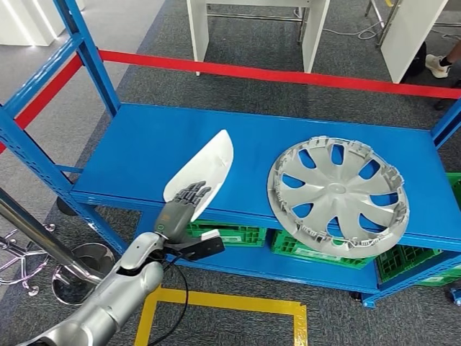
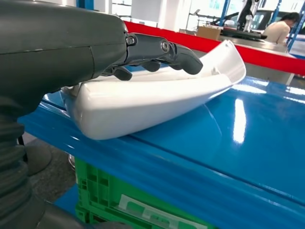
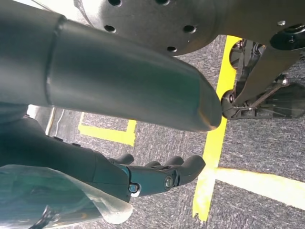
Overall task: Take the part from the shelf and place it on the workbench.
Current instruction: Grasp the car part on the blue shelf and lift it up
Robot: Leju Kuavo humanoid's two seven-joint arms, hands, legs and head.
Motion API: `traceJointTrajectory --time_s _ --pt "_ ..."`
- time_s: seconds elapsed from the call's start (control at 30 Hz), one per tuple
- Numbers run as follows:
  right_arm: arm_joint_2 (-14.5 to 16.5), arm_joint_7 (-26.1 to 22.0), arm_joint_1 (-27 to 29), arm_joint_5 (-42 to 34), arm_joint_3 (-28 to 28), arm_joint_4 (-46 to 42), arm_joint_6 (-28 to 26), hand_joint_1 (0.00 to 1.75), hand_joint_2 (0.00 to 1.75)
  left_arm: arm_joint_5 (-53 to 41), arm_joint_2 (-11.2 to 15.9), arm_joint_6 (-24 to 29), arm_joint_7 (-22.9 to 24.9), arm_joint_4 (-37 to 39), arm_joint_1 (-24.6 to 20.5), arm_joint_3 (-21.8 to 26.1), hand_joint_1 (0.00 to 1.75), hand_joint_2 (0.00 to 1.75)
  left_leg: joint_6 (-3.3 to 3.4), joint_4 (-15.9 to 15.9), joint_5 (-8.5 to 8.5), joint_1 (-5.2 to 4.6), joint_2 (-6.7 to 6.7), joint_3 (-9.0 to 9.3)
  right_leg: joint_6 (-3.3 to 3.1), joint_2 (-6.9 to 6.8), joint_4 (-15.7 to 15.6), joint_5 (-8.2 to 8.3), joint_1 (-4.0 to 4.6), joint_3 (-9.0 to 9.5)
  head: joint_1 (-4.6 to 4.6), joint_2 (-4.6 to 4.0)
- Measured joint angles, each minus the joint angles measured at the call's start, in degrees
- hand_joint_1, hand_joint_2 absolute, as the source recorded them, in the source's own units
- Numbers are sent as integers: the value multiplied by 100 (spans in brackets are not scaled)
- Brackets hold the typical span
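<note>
1. Head view: the long white curved plastic shell part sits on the blue metal shelf, its near end poking out past the front edge. The left hand is right at that near end, fingers laid on top of it. To the right, well apart, lies a silver plastic wheel cover. Green plastic crates sit on the level below, and a yellow tape outline is on the floor.

2. Left wrist view: the dark fingers rest along the upper rim of the white part, with the thumb side hidden behind the shell, so I honestly can't tell if it's clamped or just touching. The part looks like thin glossy moulded plastic, so I'd guess light, fairly stiff, and slippery. Best bet is gripping the rim at the overhanging end, fingers inside the hollow and thumb underneath.

3. Right wrist view: the right hand hangs over grey carpet, fingers loosely curved and apart, holding nothing.
</note>
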Motion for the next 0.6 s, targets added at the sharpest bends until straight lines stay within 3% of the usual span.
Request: traceJointTrajectory --time_s 0.07,0.6 --pt "0 -3 0 0 0 0 3 0 0 -50 -40 31 27 109 -56 -52 172 175 0 0 0 0 0 0 0 0 0 0 0 0 0 0" --pt "0 -21 0 -9 -17 0 3 0 0 -227 -161 298 189 348 -459 -421 175 175 0 0 0 0 0 1 -1 0 1 1 0 4 -1 0"
